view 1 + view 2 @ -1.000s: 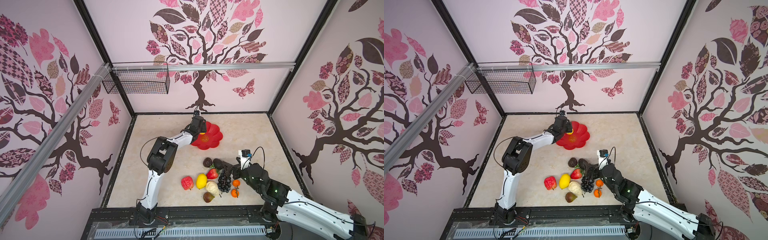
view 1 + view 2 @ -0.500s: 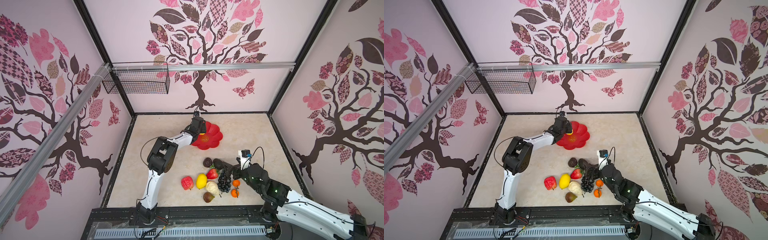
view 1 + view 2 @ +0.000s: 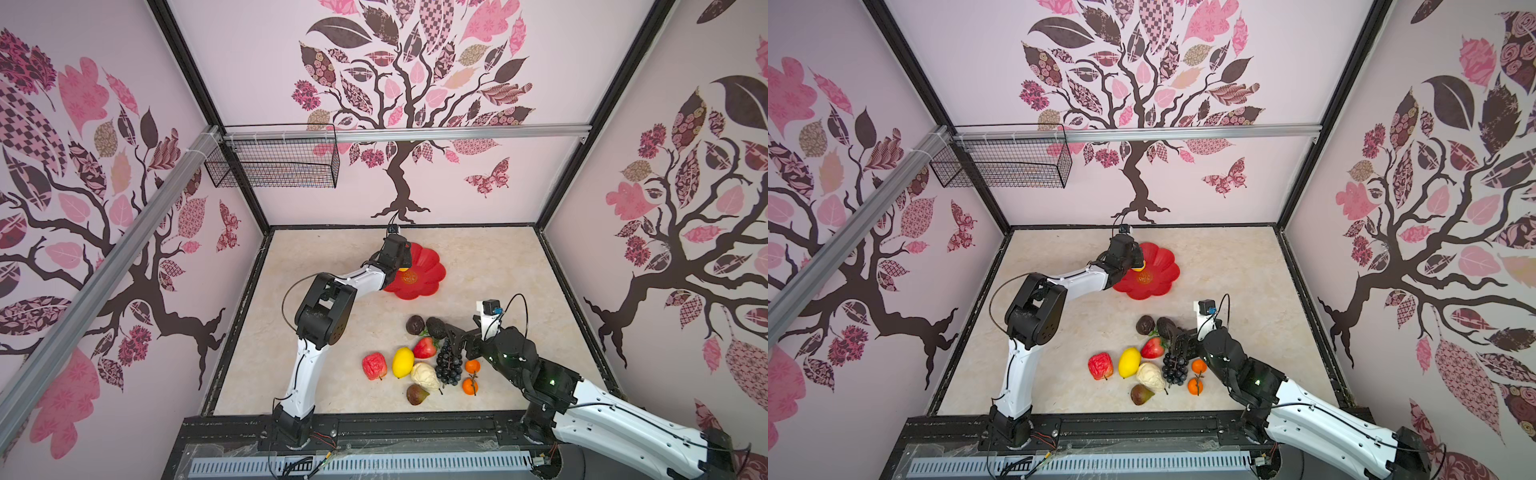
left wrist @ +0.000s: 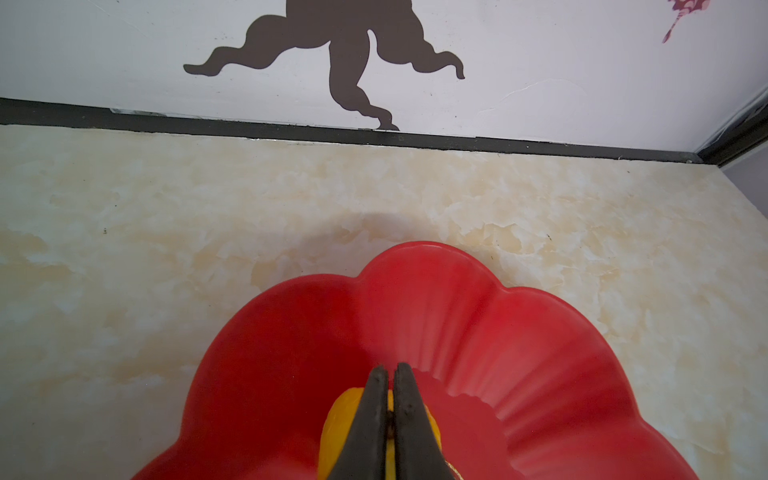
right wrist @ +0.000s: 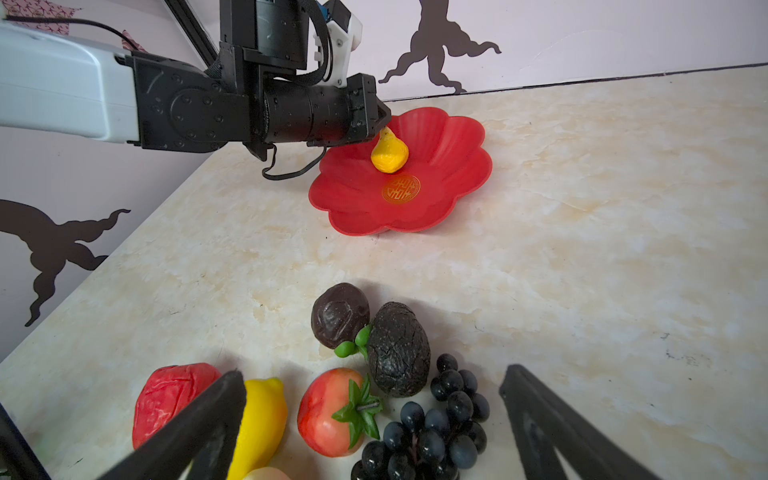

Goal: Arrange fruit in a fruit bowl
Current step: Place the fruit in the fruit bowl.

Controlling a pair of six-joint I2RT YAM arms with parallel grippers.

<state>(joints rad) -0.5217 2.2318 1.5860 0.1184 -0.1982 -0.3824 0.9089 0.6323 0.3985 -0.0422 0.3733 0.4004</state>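
Left gripper (image 4: 390,368): fingers nearly pressed together, only a thin slit between them, nipping the stem end of the yellow pear (image 5: 389,153). The pear hangs tilted inside the fruit bowl (image 5: 457,166), its base at the bowl's floor just beside the gold mark (image 5: 401,189). Right gripper (image 5: 374,372): jaws spread wide, holding nothing, low over the loose fruit. In both top views the rest lies clustered on the tabletop (image 3: 332,332), apart from the bowl: red apple (image 3: 374,365), lemon (image 3: 403,361), strawberry (image 3: 424,347), grape bunch (image 3: 448,368), avocado (image 3: 436,327), a dark round fruit (image 3: 415,324), cream knobbly piece (image 3: 424,374), a brown-green piece (image 3: 417,394) and two oranges (image 3: 472,366) (image 3: 470,386). Surface is cream, marbled, glossy, edged by a black frame. Walls are pale pink with dark tree decals. A black wire basket (image 3: 274,166) hangs from an aluminium rail (image 3: 457,133) on the back wall.
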